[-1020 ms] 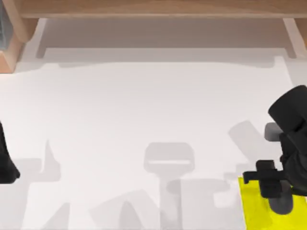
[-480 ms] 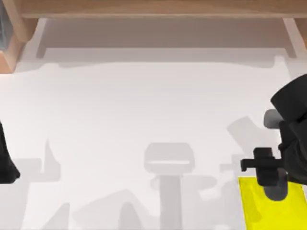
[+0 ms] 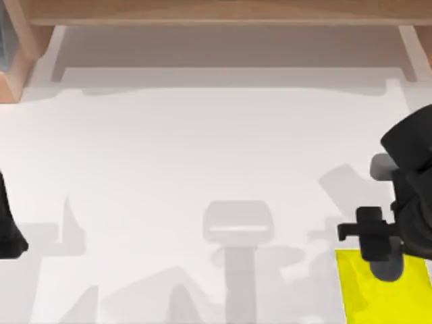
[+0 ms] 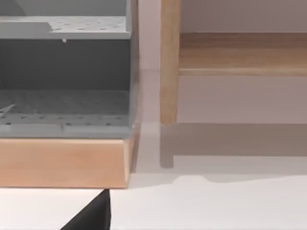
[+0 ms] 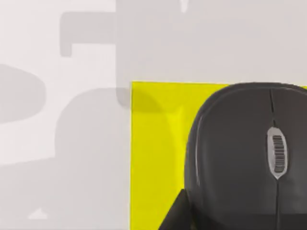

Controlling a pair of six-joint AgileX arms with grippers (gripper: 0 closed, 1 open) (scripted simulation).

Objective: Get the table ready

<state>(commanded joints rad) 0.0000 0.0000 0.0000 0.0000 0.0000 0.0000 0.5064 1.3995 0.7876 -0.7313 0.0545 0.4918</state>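
The white table (image 3: pixel 202 148) spans the top view. At its near right corner lies a bright yellow mat (image 3: pixel 358 290). My right gripper (image 3: pixel 379 255) hovers over the mat's far edge, shut on a dark grey mouse (image 3: pixel 386 270). In the right wrist view the mouse (image 5: pixel 240 153) hangs close above the mat (image 5: pixel 153 143) and casts a shadow on it. One black finger (image 5: pixel 175 218) shows beside the mouse. My left arm (image 3: pixel 7 229) stays parked at the table's left edge.
A light wooden frame (image 3: pixel 216 13) runs along the far side of the table. At the far left stands a grey perforated rack (image 4: pixel 62 96) on a wooden base, with a wooden post (image 4: pixel 169 62) next to it.
My right gripper and the mouse moved a little toward the far side and left, from over the mat's middle to its far edge, then held still. The left arm has not moved.
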